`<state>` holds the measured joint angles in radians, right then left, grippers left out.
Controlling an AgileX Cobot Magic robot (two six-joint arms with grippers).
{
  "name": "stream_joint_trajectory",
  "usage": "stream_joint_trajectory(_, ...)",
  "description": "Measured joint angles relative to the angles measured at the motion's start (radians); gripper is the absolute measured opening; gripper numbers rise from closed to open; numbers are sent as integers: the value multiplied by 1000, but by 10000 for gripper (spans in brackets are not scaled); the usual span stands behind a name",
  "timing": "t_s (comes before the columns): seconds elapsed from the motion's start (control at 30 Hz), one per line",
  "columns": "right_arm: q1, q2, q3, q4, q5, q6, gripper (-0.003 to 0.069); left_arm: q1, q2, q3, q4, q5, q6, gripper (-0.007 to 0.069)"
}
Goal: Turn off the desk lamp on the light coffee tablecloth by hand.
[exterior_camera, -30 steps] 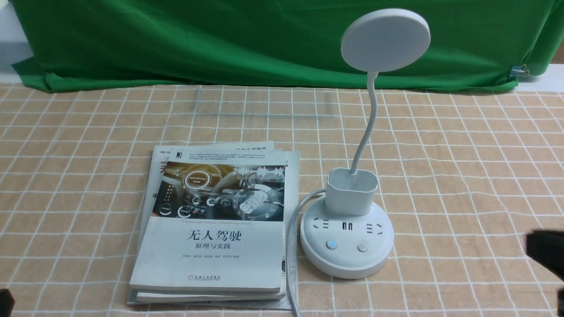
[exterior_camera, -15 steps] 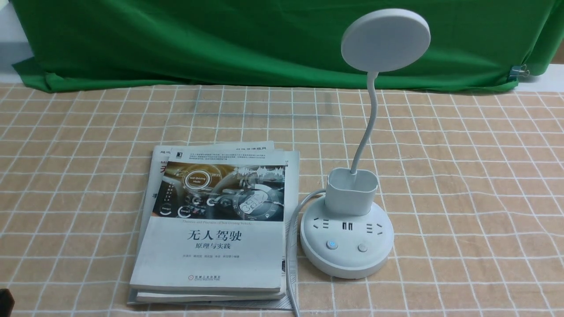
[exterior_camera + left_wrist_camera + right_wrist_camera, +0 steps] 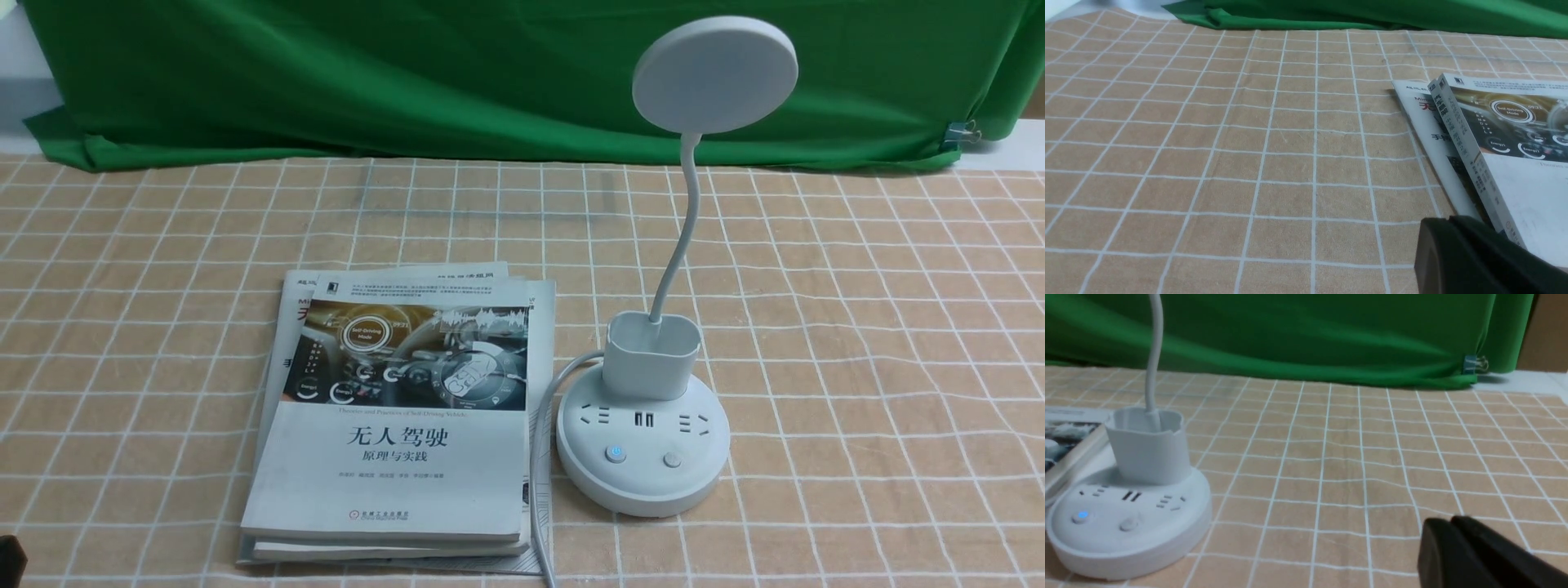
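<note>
Step in hand, as judged: the lamp looks unlit, so the press is probably done and you are at rest or finishing. The desk lamp (image 3: 643,441) stands upright on the light coffee tablecloth (image 3: 824,490), just beside the books (image 3: 392,474). Its disc head (image 3: 714,75) shows no glow; the left button (image 3: 615,454) on the base shows blue, the right button (image 3: 672,460) no light.

Tools: your right gripper (image 3: 1449,519) is clenched, nothing in it, apart from the lamp. Your left gripper (image 3: 1443,220) has its fingertips together, also empty.

Next move: confirm the head is dark, then hold both arms clear. Should a press prove necessary, keep the right fingertips together and push straight down, lest the base slide.
</note>
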<state>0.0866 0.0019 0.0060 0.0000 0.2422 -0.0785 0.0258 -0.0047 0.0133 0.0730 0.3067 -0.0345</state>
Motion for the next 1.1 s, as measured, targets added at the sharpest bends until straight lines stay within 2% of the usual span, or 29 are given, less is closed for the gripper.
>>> stream_joint_trajectory(1.1, 0, 0, 0, 0, -2, 1, 79, 0, 0, 0, 0, 0, 0, 4)
